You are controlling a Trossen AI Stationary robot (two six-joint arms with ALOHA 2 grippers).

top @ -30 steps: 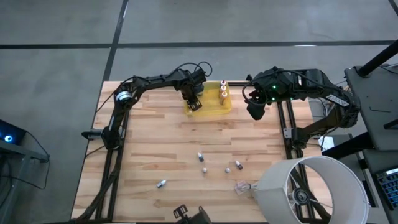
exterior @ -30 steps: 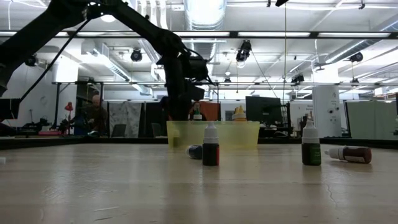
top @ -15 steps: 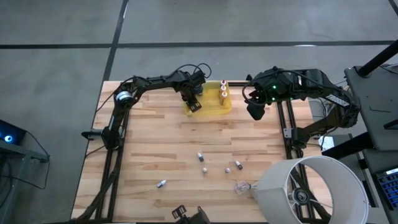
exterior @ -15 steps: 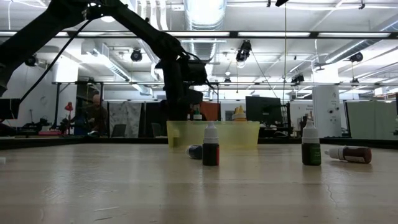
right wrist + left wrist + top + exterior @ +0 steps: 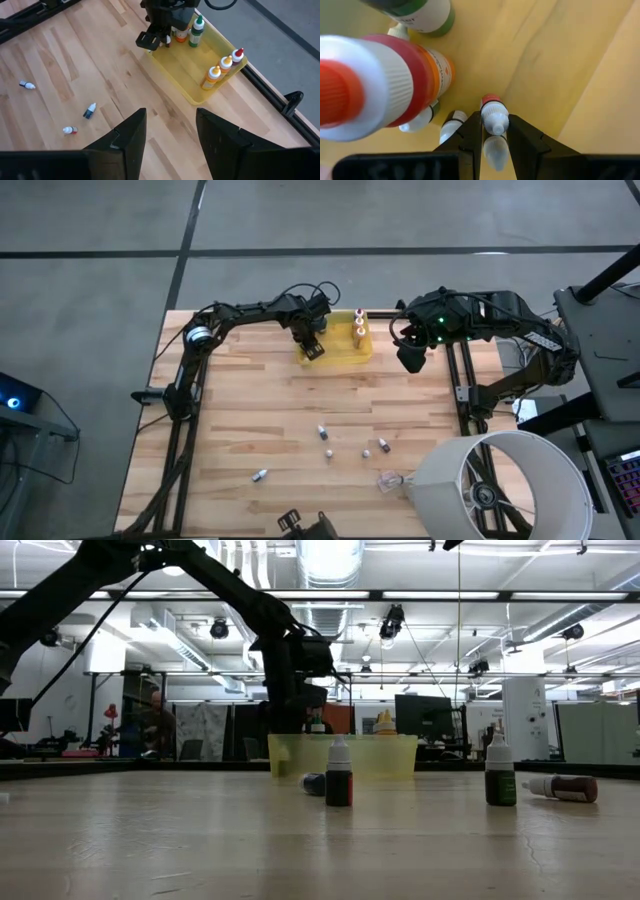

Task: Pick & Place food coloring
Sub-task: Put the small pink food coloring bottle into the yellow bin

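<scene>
White-capped bottle [image 5: 493, 116] upright, left end effector [image 5: 494, 131]

high: overhead, straight down, far, whole table [image 5: 250, 400] | low: tabletop level, facing the room | left wrist: very near, inside yellow tray [image 5: 555, 55] | right wrist: farther, angled down | shared: tray, all views

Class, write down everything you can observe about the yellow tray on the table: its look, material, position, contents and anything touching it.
The yellow tray is a shallow rectangular dish of translucent yellow plastic with a low raised rim. It lies flat on the wooden table near its far edge. Small bottles stand upright in it, in a group at each end. The left end effector reaches into it, shut on a tiny bottle. Whether that bottle touches the tray floor cannot be told.
</scene>
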